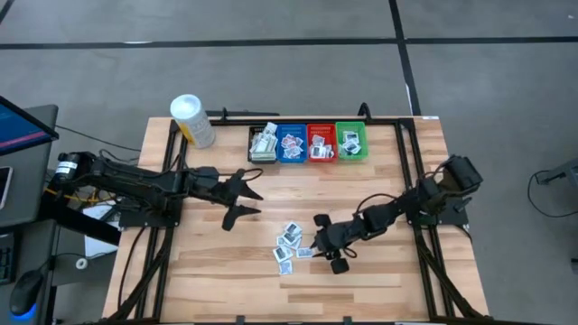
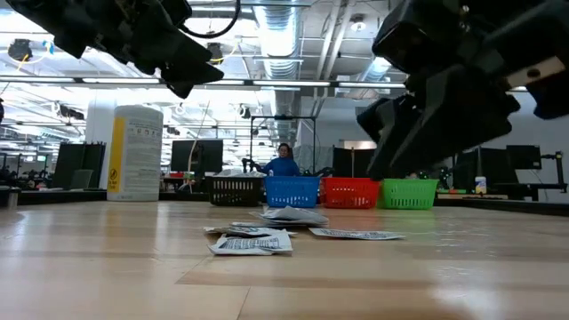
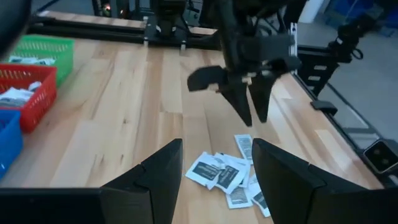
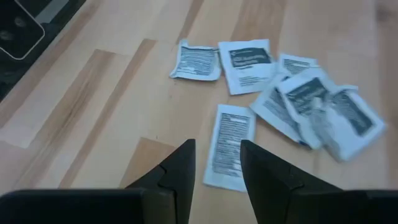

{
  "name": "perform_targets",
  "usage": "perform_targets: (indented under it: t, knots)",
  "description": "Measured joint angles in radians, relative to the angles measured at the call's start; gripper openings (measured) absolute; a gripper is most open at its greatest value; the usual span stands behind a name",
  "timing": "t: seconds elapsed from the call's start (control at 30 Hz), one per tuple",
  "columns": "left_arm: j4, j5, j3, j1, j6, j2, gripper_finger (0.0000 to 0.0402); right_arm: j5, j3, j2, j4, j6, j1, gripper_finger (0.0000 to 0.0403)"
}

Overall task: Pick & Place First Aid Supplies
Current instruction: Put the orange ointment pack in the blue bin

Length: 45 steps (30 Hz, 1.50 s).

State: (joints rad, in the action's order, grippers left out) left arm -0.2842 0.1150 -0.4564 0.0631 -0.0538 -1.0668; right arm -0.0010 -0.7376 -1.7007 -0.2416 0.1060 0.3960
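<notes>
Presently I see the table [image 1: 226, 271] carrying loose first aid packets [image 1: 291, 244] near its middle: flat, white, dark-printed, text unreadable. My right gripper [image 4: 217, 165] hovers over them, fingers parted, empty; my left gripper [image 1: 242, 194] waits open, well apart.

Wooden table [image 2: 107, 267] in the foreground. Small flat packets [image 2: 253, 242] strewn near the middle, some overlapping. Behind them a row of bins: black bin [image 2: 236, 191], blue bin [image 2: 292, 191], red bin [image 2: 349, 192], green bin [image 2: 409, 193]. White tub [image 2: 135, 153] with yellow label standing well apart from the black bin. Dark left arm [image 2: 133, 36] and right arm [image 2: 453, 80] hanging overhead. Person [image 2: 284, 163] in blue behind the bins.
</notes>
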Motion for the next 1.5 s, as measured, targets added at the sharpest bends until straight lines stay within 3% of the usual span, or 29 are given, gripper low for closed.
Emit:
perform_targets:
  t: [0.4,0.53,1.03,1.5]
  knots:
    - [-0.004,-0.088,0.000,0.049,-0.083,0.000,0.0195,0.002,-0.003,-0.163,-0.125,0.009,0.023,0.0120]
    - [-0.007,-0.097,0.000,0.065,-0.086,0.000,0.0195,0.002,-0.004,-0.158,-0.122,0.039,0.025,0.0120]
    - [-0.017,-0.160,0.000,0.104,-0.087,0.000,0.0195,0.083,0.001,-0.100,-0.086,-0.086,0.040,0.0120]
    - [-0.023,-0.160,0.000,0.104,-0.086,0.000,0.0195,0.075,-0.002,-0.136,-0.066,-0.018,0.018,0.0120]
